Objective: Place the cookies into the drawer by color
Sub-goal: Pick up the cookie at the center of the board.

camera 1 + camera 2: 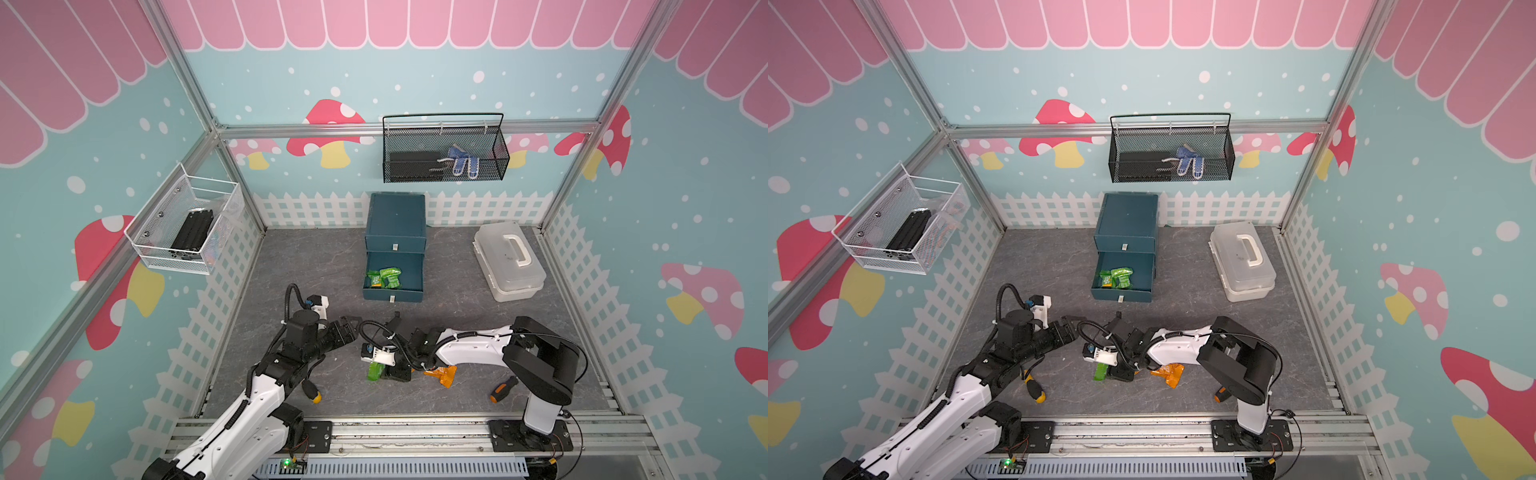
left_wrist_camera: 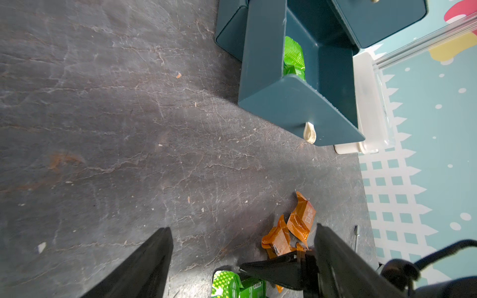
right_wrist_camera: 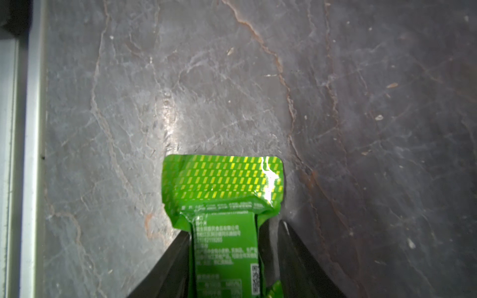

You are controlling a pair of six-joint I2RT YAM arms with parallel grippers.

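Pinching a crinkly green foil packet by its long sides, the right gripper points down at the dark, stone-veined surface near the middle of its front edge. The packet's flat, hatched sealed end sticks out past the black tapered fingers. In both top views the right arm covers most of that packet. Just beside it, partly under the same arm, lie glossy, creased orange packets.

The left gripper hangs nearby, jaws spread wide with nothing between them.

Toward the back edge stands the boxy teal cabinet. One drawer is pulled out, with two green packets against its left wall. A translucent white case sits near the back right corner. A yellow-handled screwdriver and an orange-handled screwdriver lie by the front edge.
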